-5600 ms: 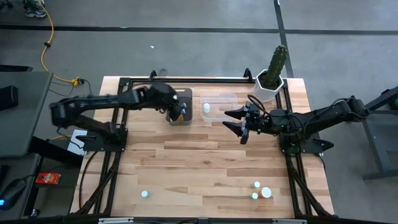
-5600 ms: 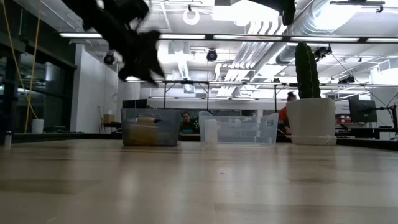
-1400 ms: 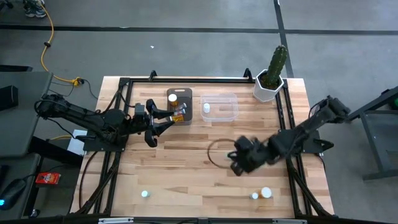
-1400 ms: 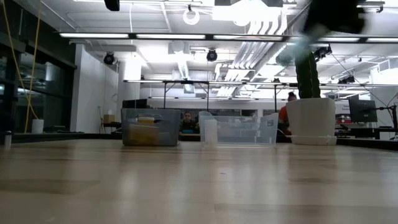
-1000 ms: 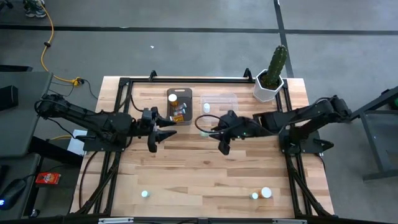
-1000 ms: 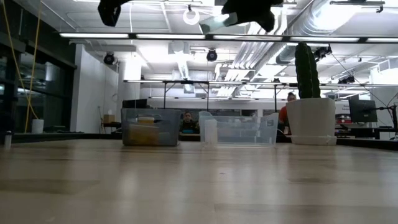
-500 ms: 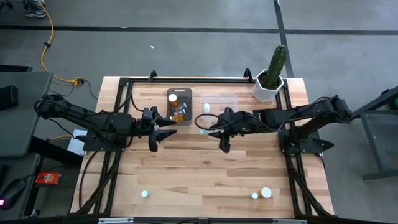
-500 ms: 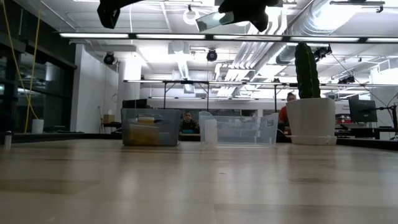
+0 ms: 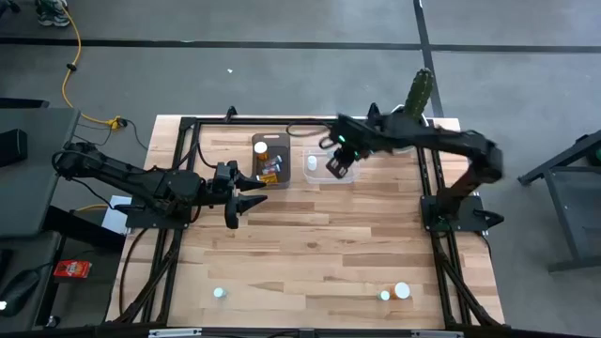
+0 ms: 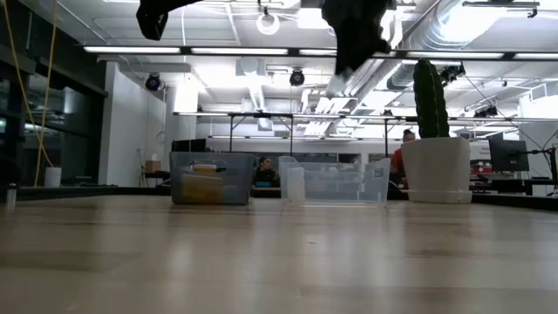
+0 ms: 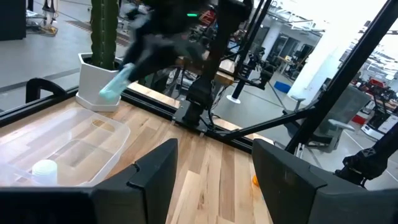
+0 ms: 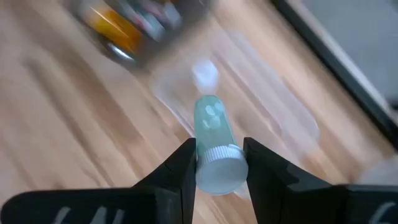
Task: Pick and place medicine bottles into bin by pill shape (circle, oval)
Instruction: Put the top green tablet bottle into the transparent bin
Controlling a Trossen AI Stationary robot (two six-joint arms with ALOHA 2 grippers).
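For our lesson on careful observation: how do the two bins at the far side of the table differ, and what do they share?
The left bin looks dark and smoky; the right bin is clear. The left bin holds amber bottles; the right bin holds one white-capped pale bottle. The right gripper hangs over the right bin with a pale bottle in its jaws; nothing hangs over the left bin. Both are small, open-topped and side by side.

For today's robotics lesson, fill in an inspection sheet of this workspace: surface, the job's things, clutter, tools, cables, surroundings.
Surface: wooden table, mostly bare.
Job's things: pale bottle in the right tool; amber bottles in the dark bin; one white-capped bottle in the clear bin; two bottles near the front right, one front left.
Clutter: potted cactus at the back right corner.
Tools: right tool over the clear bin, shut on the bottle; left tool open, idle beside the dark bin.
Cables: yellow cable on the floor.
Surroundings: people behind the table.
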